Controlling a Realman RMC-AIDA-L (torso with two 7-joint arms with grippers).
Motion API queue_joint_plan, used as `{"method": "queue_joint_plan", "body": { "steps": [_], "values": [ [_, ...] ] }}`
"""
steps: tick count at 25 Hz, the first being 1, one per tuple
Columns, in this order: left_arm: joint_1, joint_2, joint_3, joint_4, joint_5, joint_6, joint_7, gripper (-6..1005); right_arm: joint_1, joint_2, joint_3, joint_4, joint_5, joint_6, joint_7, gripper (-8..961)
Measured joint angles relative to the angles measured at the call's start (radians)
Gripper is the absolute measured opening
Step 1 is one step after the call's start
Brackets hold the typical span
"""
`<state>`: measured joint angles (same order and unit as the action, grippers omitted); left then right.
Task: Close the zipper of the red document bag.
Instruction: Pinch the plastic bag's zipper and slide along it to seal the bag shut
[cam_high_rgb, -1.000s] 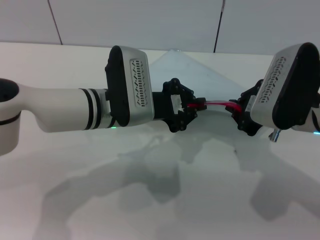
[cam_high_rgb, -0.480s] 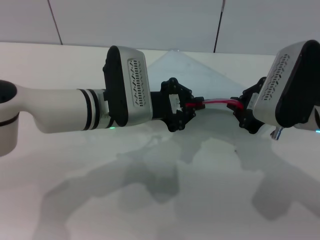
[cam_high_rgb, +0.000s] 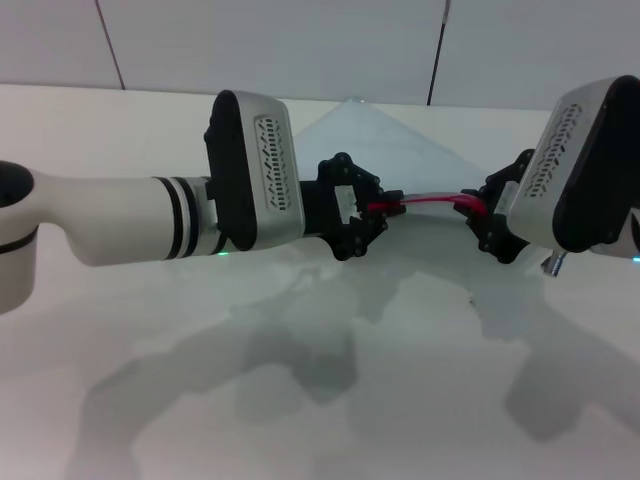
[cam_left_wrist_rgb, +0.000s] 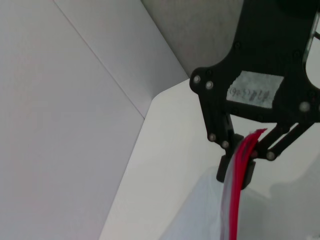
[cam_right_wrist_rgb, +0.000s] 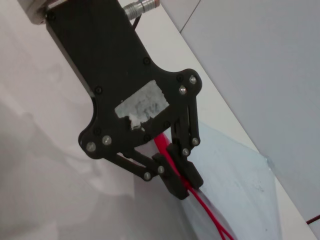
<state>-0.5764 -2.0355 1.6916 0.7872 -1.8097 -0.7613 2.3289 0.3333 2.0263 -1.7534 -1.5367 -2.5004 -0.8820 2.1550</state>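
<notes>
Document bag held up over the worktop between two grippers.
The zipper (cam_high_rgb: 430, 201) is stretching between the left gripper (cam_high_rgb: 385, 210) on its left end and the right gripper (cam_high_rgb: 478, 212) on its right end, both clamping onto it. The red document bag (cam_high_rgb: 380, 140) is spreading out behind the zipper, away from the robot. The worktop (cam_high_rgb: 300, 400) is lying below the zipper.
</notes>
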Motion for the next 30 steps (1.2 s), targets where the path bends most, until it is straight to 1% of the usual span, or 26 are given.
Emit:
{"method": "queue_joint_plan", "body": {
  "steps": [7,19,30],
  "values": [
    [0.007,0.001,-0.011,-0.001,-0.001,0.004,0.001,90,-0.022,0.0,0.013,-0.027,-0.003,0.002,0.0,109],
    [0.014,0.003,-0.01,0.0,-0.014,0.025,0.006,94,-0.024,0.0,0.015,-0.031,-0.004,0.002,0.0,114],
    [0.023,0.003,-0.012,-0.001,-0.014,0.028,0.006,99,-0.041,0.0,0.032,-0.052,-0.002,0.002,0.0,117]
  ]
}}
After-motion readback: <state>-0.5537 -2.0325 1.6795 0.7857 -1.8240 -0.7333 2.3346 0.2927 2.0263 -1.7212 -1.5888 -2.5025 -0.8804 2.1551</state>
